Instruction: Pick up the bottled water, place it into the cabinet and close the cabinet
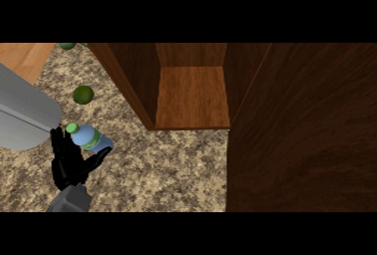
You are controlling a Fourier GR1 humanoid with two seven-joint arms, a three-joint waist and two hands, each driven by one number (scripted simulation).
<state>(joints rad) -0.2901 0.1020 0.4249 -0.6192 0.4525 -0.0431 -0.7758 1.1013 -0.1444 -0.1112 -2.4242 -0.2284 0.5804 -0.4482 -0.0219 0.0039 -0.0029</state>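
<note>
Head view: bottled water (91,138) with green cap standing upright on the speckled table (162,169), left of the open cabinet (193,94), touching the left hand (70,162), fingers (60,142) spread straight beside it, thumb (98,158) under it. Cabinet door (302,129) swung open at right; green fruit (83,94) and grey object (22,117) nearby. Right hand out of view.

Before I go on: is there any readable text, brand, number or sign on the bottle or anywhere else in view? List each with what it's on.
No readable text anywhere in view.
Water bottle, by the left hand: green band of a label, no letters can be made out.
Cabinet, open: plain wood, no markings.
Grey appliance at left: no markings visible.
</note>
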